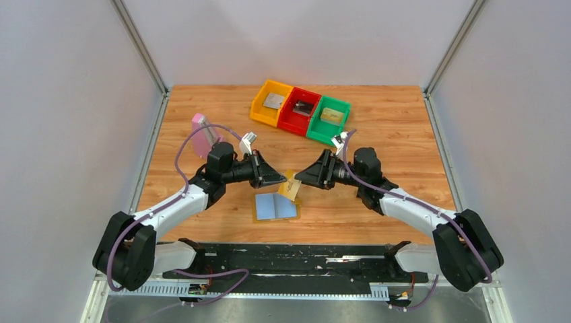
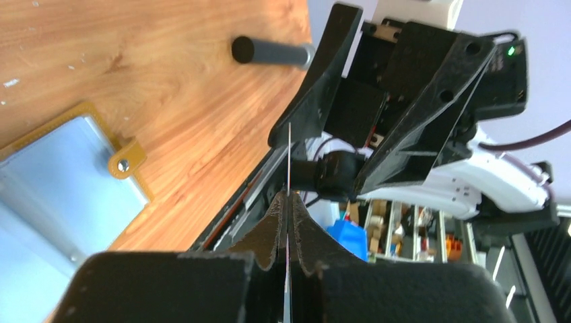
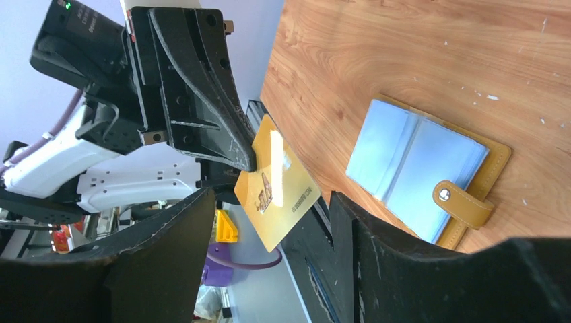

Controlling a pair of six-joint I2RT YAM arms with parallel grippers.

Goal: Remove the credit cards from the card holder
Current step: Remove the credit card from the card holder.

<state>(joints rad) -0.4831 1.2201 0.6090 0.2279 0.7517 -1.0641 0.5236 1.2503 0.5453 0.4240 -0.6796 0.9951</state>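
on the desk point(image 1: 377, 134) the card holder point(image 1: 276, 206) lies open, its blue pockets seemingly empty. the coloured bins point(image 1: 300, 111) each hold one of the cards point(image 1: 273, 101). the left gripper point(image 1: 281, 180) is clamped on a golden card point(image 3: 276, 185) and the right gripper point(image 1: 299, 176) jaws stand apart, so probably only this one is left to place.

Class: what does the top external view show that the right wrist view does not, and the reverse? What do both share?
Top only: three coloured bins, a card in each, and the pink block. Right wrist only: print on the golden card and the snap on the tab. Both: the left pincer shut on that card, and the open card holder.
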